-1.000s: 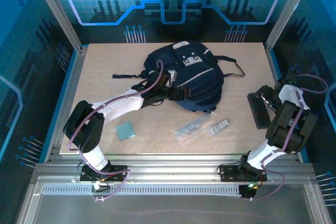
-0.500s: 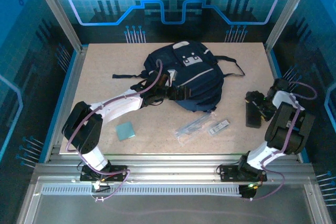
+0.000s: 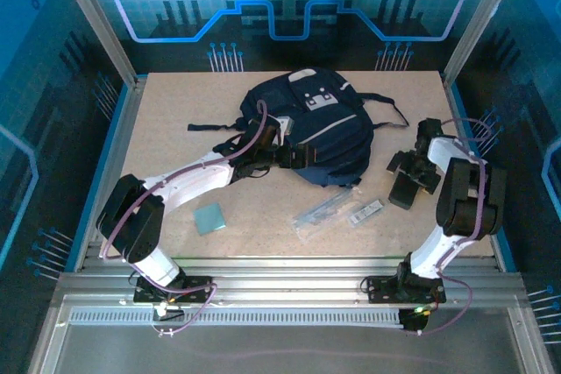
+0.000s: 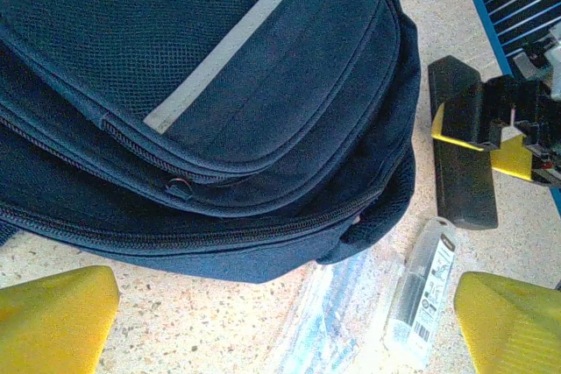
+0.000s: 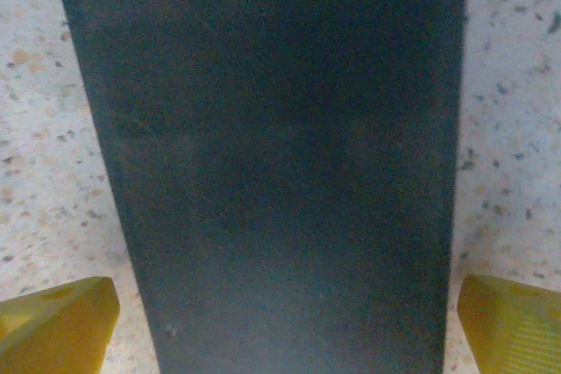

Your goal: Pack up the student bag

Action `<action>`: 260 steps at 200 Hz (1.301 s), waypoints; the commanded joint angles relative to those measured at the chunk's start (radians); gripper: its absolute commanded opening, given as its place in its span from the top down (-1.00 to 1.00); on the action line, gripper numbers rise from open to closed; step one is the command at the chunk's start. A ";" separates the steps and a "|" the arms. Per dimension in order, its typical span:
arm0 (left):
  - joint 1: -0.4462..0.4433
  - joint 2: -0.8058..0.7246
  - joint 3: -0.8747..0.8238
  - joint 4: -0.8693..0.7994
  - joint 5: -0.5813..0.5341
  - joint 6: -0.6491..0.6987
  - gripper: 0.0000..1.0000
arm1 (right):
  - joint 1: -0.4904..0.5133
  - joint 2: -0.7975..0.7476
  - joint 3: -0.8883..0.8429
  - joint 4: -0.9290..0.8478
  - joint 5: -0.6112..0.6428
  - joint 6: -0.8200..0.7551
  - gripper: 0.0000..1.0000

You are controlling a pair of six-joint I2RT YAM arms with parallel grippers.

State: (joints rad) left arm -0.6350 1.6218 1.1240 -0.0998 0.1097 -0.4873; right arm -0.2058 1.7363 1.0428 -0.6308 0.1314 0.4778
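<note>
Left gripper (image 3: pixel 301 157) hangs wide open and empty at the near side of the student bag (image 3: pixel 320 129). In its wrist view the yellow fingertips (image 4: pixel 54 317) stand far apart over bare desk, just short of the bag's zipped edge.

The bag lies flat by the middle of the desk's far edge, with black straps trailing to its left and right. Just in front of it, slightly to the right, lies a clear plastic sleeve (image 3: pixel 321 214), with a small packaged item (image 3: pixel 366 213) close beside it. A pale green square (image 3: pixel 210 217) lies well apart, toward the near-left corner.

Right of the bag, near the desk's right edge, the right gripper (image 3: pixel 405 188) straddles a dark flat slab (image 5: pixel 280 146). Its jaws are spread about as wide as the slab. Whether the pads press on it I cannot tell.

The desk (image 3: pixel 166 155) is a speckled beige board inside aluminium rails (image 3: pixel 96 32). Blue-lit panels (image 3: pixel 289 6) printed with circuit patterns stand around it.
</note>
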 commanded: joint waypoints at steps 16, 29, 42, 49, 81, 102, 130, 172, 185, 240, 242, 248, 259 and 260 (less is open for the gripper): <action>0.001 0.067 0.105 -0.059 -0.016 0.129 -0.98 | 0.034 0.028 0.045 -0.046 0.074 -0.011 -0.74; 0.001 0.116 0.172 -0.100 -0.023 0.188 -0.98 | 0.034 0.006 0.048 -0.052 0.071 -0.019 -0.55; -0.001 0.167 0.243 -0.143 -0.027 0.245 -0.98 | 0.032 -0.025 0.054 -0.067 0.054 -0.029 -0.37; -0.002 0.195 0.276 -0.162 -0.028 0.275 -0.98 | 0.032 -0.047 0.057 -0.073 0.045 -0.035 -0.30; -0.024 0.305 0.411 -0.219 -0.054 0.422 -0.95 | 0.026 -0.165 0.047 -0.086 -0.040 -0.041 -0.20; -0.051 0.385 0.508 -0.263 -0.138 0.525 -0.95 | 0.024 -0.231 0.037 -0.086 -0.126 -0.038 -0.15; -0.056 0.499 0.635 -0.307 -0.246 0.622 -0.93 | 0.023 -0.292 0.024 -0.086 -0.228 -0.038 -0.12; -0.057 0.676 0.790 -0.361 -0.360 0.746 -0.96 | 0.024 -0.367 -0.001 -0.078 -0.298 -0.035 -0.06; -0.053 0.732 0.838 -0.383 -0.386 0.769 -0.98 | 0.023 -0.382 -0.001 -0.084 -0.296 -0.038 -0.06; 0.004 0.895 1.004 -0.594 -0.227 0.687 -0.01 | 0.022 -0.430 0.017 -0.098 -0.286 -0.040 -0.01; 0.008 0.893 1.000 -0.592 -0.219 0.683 0.06 | 0.022 -0.432 0.018 -0.098 -0.287 -0.040 -0.01; 0.012 0.884 0.990 -0.585 -0.205 0.672 0.41 | 0.022 -0.434 0.020 -0.098 -0.289 -0.039 0.00; 0.020 0.860 0.973 -0.572 -0.199 0.652 0.98 | 0.024 -0.436 0.022 -0.095 -0.300 -0.035 0.01; 0.021 0.858 0.971 -0.571 -0.199 0.650 1.00 | 0.024 -0.436 0.022 -0.095 -0.302 -0.034 0.01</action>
State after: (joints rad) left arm -0.6724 2.4531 2.1292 -0.5594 -0.1081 0.2108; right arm -0.1780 1.3323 1.0477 -0.7109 -0.1402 0.4469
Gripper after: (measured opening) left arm 0.336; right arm 0.644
